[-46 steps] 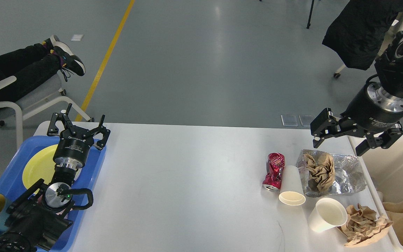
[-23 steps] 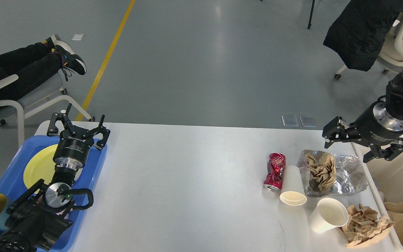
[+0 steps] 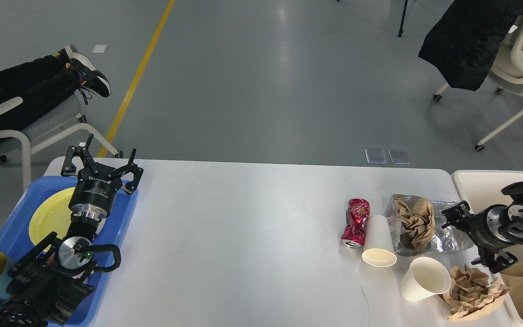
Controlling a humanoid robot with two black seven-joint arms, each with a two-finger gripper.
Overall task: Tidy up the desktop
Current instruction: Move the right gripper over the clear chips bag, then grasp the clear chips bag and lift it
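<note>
Desk (image 3: 243,227) litter clustered at right end; both hands empty.

Desk spans the view between a blue tray (image 3: 125,218) at left and a cream bin (image 3: 479,181) at right. On it: a crushed can (image 3: 356,222) touching a tipped cup (image 3: 378,240), foil (image 3: 447,227) holding crumpled paper (image 3: 418,218), a second cup (image 3: 422,278) and a paper wad (image 3: 470,293) beside it. Left hand (image 3: 100,159) hovers over the tray, fingers spread, holding nothing. Right hand (image 3: 466,238) sits low at the foil's right edge, fingers apart, nothing gripped. Judgement: all items are light. Cups are thin and will crush, so pinch the rim wall. The can is stiff but slick; grip across its dented waist. Foil and paper are soft; pinch a raised fold.
</note>
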